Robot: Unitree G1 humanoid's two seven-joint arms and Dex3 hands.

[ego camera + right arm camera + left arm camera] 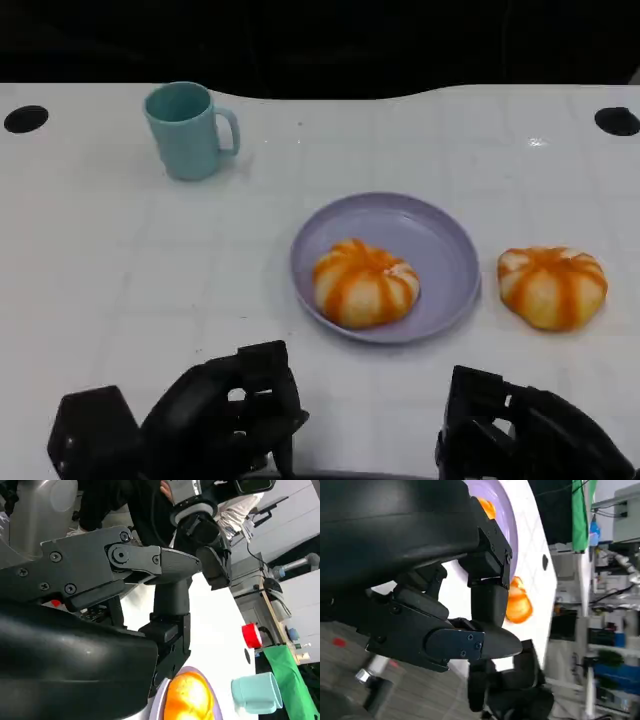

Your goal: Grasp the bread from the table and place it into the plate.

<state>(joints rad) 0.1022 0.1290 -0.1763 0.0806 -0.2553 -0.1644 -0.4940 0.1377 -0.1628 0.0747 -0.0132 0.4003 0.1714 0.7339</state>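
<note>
One orange-striped bread (365, 283) lies in the lilac plate (450, 250) at the table's middle. A second orange-striped bread (553, 287) sits on the table just right of the plate, apart from its rim. My left hand (200, 420) hangs at the near edge, left of the plate, holding nothing. Below the second bread my right hand (525, 435) is empty too, fingers shut. The left wrist view has my left hand (445, 605) before the plate (507, 510) and the table bread (519, 602). In the right wrist view my right hand (115, 605) is near the plated bread (190, 695).
A teal mug (190, 130) stands at the back left, well away from the plate, and is seen again as the mug (257, 692) beyond the plate. Two dark holes (25, 118) mark the table's far corners. A person stands at the table's left side.
</note>
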